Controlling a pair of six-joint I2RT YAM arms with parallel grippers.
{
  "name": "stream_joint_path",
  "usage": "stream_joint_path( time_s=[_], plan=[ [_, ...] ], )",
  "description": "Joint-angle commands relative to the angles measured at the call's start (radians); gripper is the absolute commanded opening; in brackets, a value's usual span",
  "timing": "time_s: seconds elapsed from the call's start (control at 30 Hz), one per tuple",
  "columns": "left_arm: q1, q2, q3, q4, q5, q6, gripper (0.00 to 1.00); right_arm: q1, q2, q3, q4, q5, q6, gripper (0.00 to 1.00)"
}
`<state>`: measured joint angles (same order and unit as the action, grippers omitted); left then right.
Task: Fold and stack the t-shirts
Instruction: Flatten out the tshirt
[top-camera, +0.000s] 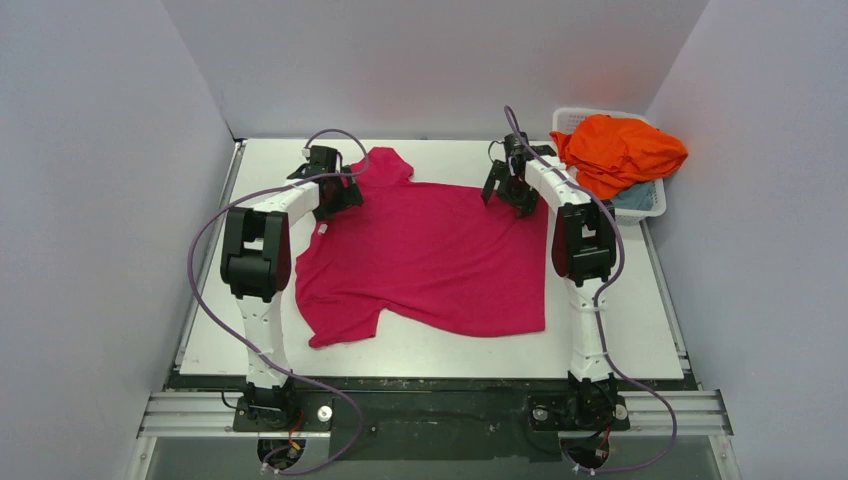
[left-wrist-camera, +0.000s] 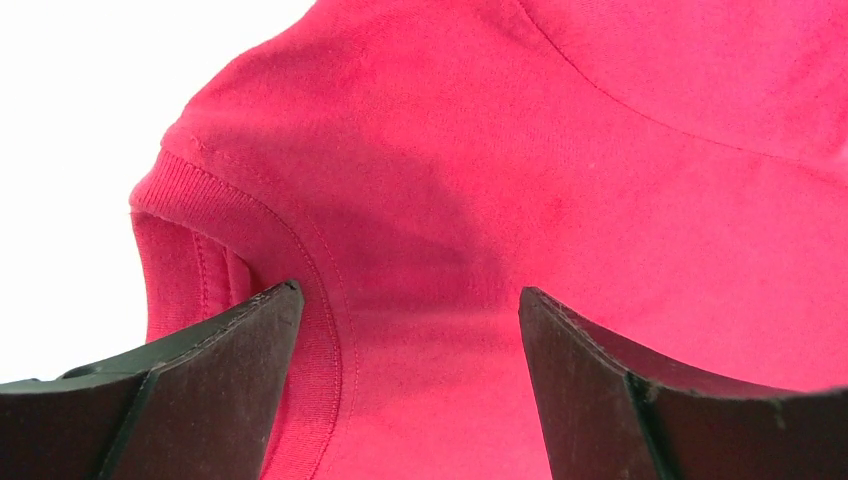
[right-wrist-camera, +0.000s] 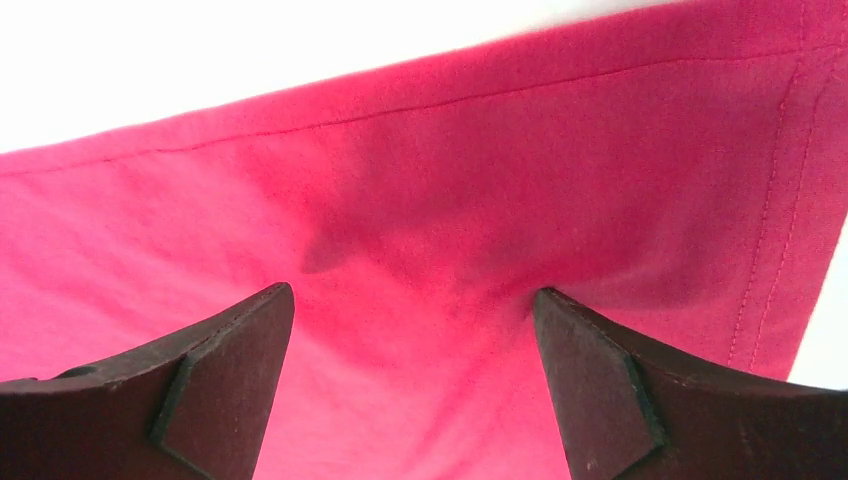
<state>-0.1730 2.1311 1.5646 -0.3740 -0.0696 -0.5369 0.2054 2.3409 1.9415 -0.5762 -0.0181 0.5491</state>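
In the top external view, the soft magenta-pink short-sleeved cloth t-shirt (top-camera: 430, 260) is lying spread flat on the white table (top-camera: 620, 330), with its neck end toward the left arm. No fold is showing in it yet. The left gripper (top-camera: 338, 190) is sitting over that neck end and the right gripper (top-camera: 508, 188) over a far hem corner. The bright orange cloth t-shirt (top-camera: 620, 150) is lying heaped on the white plastic lattice basket (top-camera: 655, 205), with a pale blue-grey t-shirt (top-camera: 628, 205) peeking out beneath it. Nothing is being stacked anywhere.

In the left wrist view, the left gripper (left-wrist-camera: 410, 300) is standing spread wide over pink cloth, pinching nothing. The ribbed collar (left-wrist-camera: 200, 205) is running just beside one finger.

In the right wrist view, the right gripper (right-wrist-camera: 410, 295) is also gaping wide and gripping nothing. It is down on the cloth near the stitched hem (right-wrist-camera: 770, 200) at the shirt's corner.

The task looks to be at its very start: every fold on the pink shirt remains, then the other shirts and the stacking.
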Motion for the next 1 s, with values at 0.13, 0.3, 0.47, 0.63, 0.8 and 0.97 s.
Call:
stream_joint_path(
  time_s=[0.13, 0.3, 0.47, 0.63, 0.8, 0.97],
  plan=[
    [0.056, 0.117, 0.154, -0.055, 0.026, 0.003, 0.91, -0.033, 0.212, 0.302, -0.016, -0.102, 0.042, 0.84],
    [0.070, 0.167, 0.217, -0.072, 0.035, 0.001, 0.91, -0.048, 0.270, 0.395, 0.135, -0.171, 0.098, 0.84],
    [0.076, 0.198, 0.282, -0.093, 0.040, 0.001, 0.91, -0.056, 0.300, 0.430, 0.290, -0.201, 0.134, 0.85],
    [0.075, 0.181, 0.341, -0.118, 0.068, 0.018, 0.91, -0.056, 0.291, 0.483, 0.311, -0.246, 0.118, 0.87],
    [0.069, 0.028, 0.380, -0.158, 0.062, 0.037, 0.91, -0.020, 0.099, 0.402, 0.205, -0.169, -0.032, 0.93],
    [0.041, -0.218, 0.196, -0.177, -0.066, 0.030, 0.91, 0.033, -0.168, 0.219, 0.121, -0.009, -0.157, 0.95]
  ],
)
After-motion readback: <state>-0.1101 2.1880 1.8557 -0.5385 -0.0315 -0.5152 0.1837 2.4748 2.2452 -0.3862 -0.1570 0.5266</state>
